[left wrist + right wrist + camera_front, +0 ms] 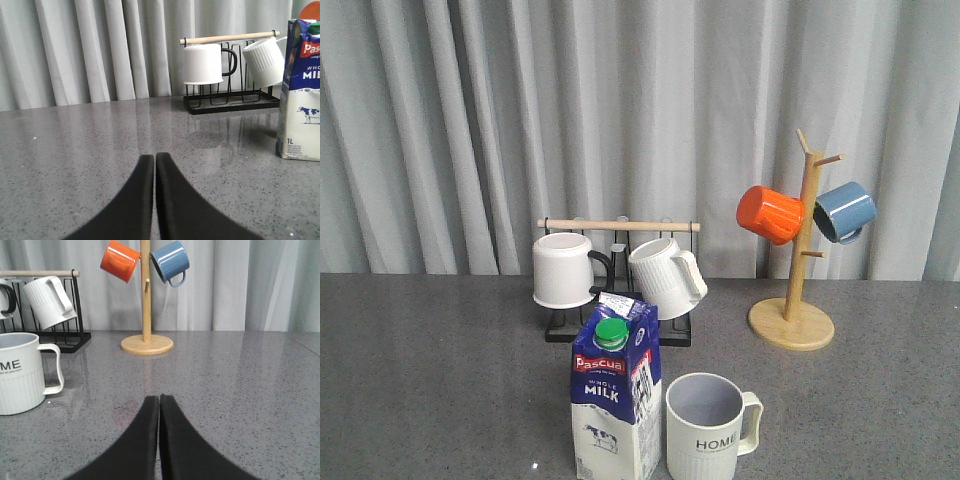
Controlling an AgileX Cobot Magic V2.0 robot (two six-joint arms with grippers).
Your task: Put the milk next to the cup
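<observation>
We see neither arm in the front view, but each wrist camera shows its own pincer low over the grey table (430, 380), fingers pointing forward. The left gripper (154, 161) has its two black fingers pressed together with nothing between them, and the right gripper (159, 402) is likewise closed on nothing. Ahead of the left gripper lies a broad stretch of bare tabletop reaching to the curtain (440, 130), with the milk (613, 400) standing off to one side; ahead of the right gripper the open surface runs toward the wooden mug tree (798, 260), which carries an orange mug (769, 214) and a blue mug (844, 211). The milk stands upright near the front edge of the table, just beside the cup (708, 427) on its left, with a narrow gap between them as far as we can judge. The carton is dark blue above and white below, with a green round cap, a red "Pascual" label, the words "WHOLE MILK" and a small cow drawing. The cup is cream-white and smooth, grey-lilac inside, lettered "HOME", its handle turned to the right. Behind them a black rack (618, 325) with a wooden rail holds a plain white mug (564, 269) and a ribbed white mug (666, 277).
</observation>
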